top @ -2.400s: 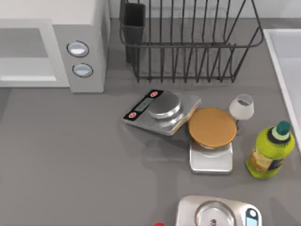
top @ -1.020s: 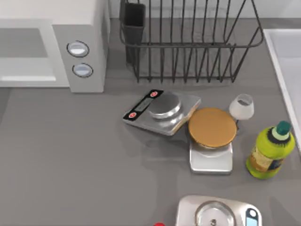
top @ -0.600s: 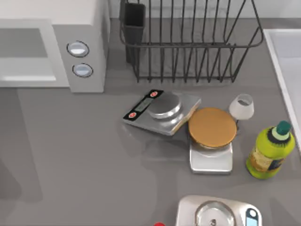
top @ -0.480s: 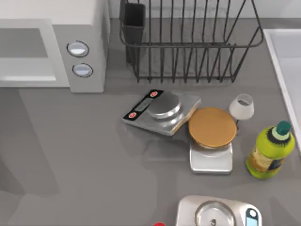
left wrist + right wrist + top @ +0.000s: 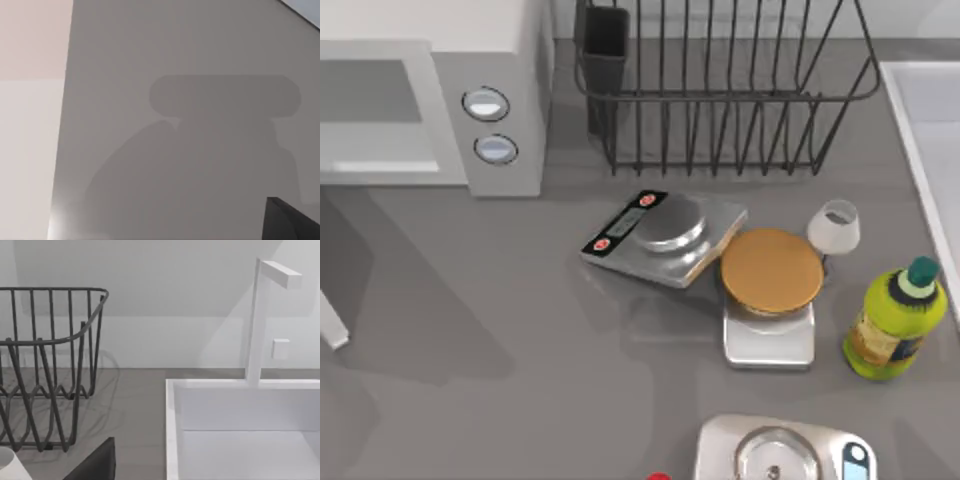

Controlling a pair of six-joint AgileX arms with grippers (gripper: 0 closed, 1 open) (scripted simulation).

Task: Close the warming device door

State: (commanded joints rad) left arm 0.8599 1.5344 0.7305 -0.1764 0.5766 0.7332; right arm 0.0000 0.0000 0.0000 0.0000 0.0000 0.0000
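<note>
- The warming device [image 5: 430,95] sits at the bench's [image 5: 520,330] far left, its cavity open.
- The door's [image 5: 330,320] white edge pokes in (left margin).
- I cannot tell either end effector's state.

The warming device [image 5: 430,95] stands far left; a dish rack [image 5: 720,90] to its right; scales [image 5: 665,238] near centre; a bottle [image 5: 895,322] right.

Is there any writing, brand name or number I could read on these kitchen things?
None can be read.
Flat silver kitchen scales: two red-ringed marks on the black strip, too small to read.
Yellow-green bottle with a teal cap: its label is blurred.
White boxy microwave: two round silver knobs, no lettering.
</note>
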